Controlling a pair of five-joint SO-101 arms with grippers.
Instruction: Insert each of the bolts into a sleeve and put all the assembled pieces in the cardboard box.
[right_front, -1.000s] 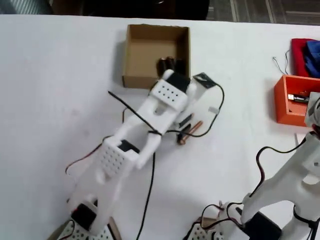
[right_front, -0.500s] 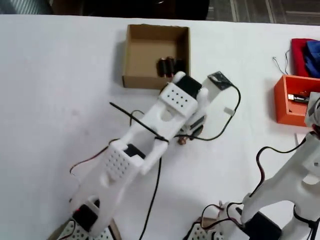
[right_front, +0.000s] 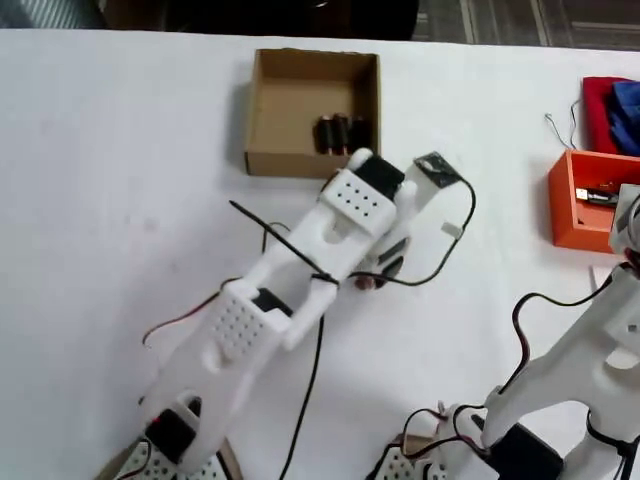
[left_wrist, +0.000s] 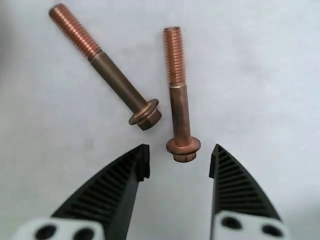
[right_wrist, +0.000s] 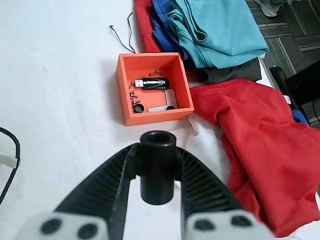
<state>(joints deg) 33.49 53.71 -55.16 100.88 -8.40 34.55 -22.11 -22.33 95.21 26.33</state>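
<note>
Partway: some pieces boxed, two bolts left to sleeve.
Three dark pieces (right_front: 340, 132) lie in the box (right_front: 290, 110), at its near right corner. Two bolts (left_wrist: 180, 95) lie bare on the table (right_front: 120, 200) near it, with the left tool (left_wrist: 180, 152) spread apart over one head. The right tool (right_wrist: 157, 152) is clamped on a sleeve (right_wrist: 157, 170). I can read no writing.

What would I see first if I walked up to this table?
Two coppery bolts lie on the white table, right by the open left gripper. The right gripper holds a black sleeve, and dark pieces already sit in the cardboard box.
</note>
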